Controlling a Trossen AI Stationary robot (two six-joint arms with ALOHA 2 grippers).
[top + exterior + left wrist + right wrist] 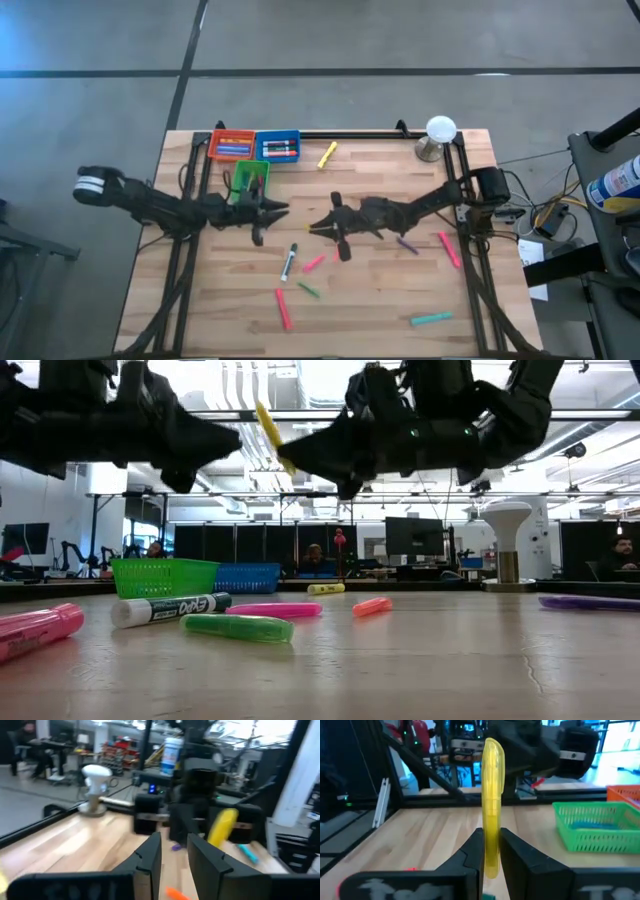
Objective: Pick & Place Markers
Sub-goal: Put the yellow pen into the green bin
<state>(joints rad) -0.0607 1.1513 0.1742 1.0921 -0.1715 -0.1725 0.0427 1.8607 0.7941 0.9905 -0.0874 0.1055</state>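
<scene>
My right gripper [491, 832] hovers over the table's middle [318, 226], shut on a yellow marker [492, 780]. That marker also shows in the low view [270, 432] and in the left wrist view [222, 827]. Facing it from the left, my left gripper [174, 841] stands open a short way off [280, 210], nothing between its fingers. Loose markers lie flat on the wood: another yellow one [327, 155], a white-barrelled one [289, 262], pink ones [449, 248] [284, 308], a teal one [431, 319] and a purple one [407, 243]. My right gripper pinches the yellow marker's lower part [491, 845] between its two fingers. The fingers come level from the table's right side and lie across the marker. The marker stands roughly upright, most of its length sticking up above the fingers, lifted clear of the table.
Three small bins stand at the far left: orange [232, 145], blue [278, 147] and green [247, 178], the green one just behind my left gripper. A white lamp-like object [440, 135] stands at the far right corner. Dark frame rails [470, 260] run along both table sides.
</scene>
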